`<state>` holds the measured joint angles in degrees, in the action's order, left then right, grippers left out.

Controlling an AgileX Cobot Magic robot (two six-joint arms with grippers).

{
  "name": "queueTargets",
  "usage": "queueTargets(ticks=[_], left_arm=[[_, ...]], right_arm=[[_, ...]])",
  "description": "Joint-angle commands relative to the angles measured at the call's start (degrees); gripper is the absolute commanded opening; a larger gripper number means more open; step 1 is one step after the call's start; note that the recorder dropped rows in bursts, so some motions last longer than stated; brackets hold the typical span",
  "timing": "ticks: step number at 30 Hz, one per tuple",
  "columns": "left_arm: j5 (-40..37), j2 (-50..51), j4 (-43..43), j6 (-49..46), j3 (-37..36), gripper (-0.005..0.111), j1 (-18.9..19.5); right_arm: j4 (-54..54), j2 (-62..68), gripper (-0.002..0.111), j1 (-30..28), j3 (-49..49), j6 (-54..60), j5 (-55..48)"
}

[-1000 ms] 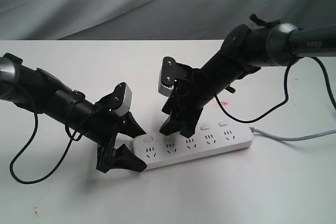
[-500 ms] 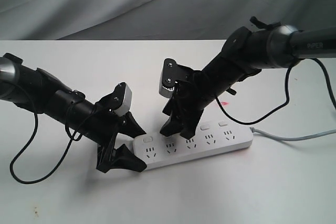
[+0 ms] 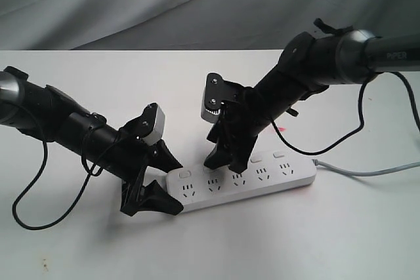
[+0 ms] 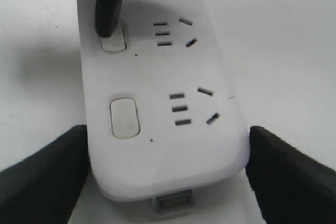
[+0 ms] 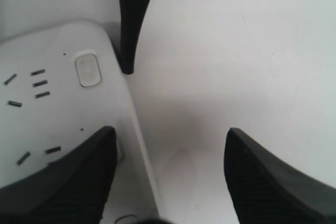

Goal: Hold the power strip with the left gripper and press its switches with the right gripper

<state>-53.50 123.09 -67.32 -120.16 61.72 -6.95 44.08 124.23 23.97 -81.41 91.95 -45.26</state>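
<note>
The left gripper is clamped across the end of the power strip, one finger on each long side. From this claw the strip runs away flat on the white table. Just beyond, the right gripper stands spread wide — one fingertip on the second of the switches, the other over bare table behind the strip.

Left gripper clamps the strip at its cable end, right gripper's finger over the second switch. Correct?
No: the left gripper clamps the power strip at the end away from the cable, as the exterior view shows. The right gripper has a finger over the second switch.
</note>
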Motion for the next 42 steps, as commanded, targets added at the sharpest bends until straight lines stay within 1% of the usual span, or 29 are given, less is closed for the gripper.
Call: queueTargets(ticks=[1, 25, 33, 39, 42], left_arm=[[0.9, 0.1, 0.3, 0.2, -0.2, 0.03, -0.3], [0.9, 0.1, 0.3, 0.2, -0.2, 0.03, -0.3], [0.9, 0.1, 0.3, 0.2, -0.2, 0.03, -0.3], [0.9, 0.1, 0.3, 0.2, -0.2, 0.03, -0.3], [0.9, 0.1, 0.3, 0.2, -0.2, 0.03, -0.3]], right_arm=[[-1.5, 0.2, 0.056, 0.3, 3.2, 0.7, 3.6], [0.4, 0.2, 0.056, 1.3, 4.0, 0.8, 5.1], [1.7, 3.1, 0.056, 1.4, 4.0, 0.5, 4.5], [1.6, 1.8, 0.056, 1.3, 4.0, 0.5, 4.1], [2.4, -1.2, 0.056, 1.2, 4.0, 0.5, 4.0]])
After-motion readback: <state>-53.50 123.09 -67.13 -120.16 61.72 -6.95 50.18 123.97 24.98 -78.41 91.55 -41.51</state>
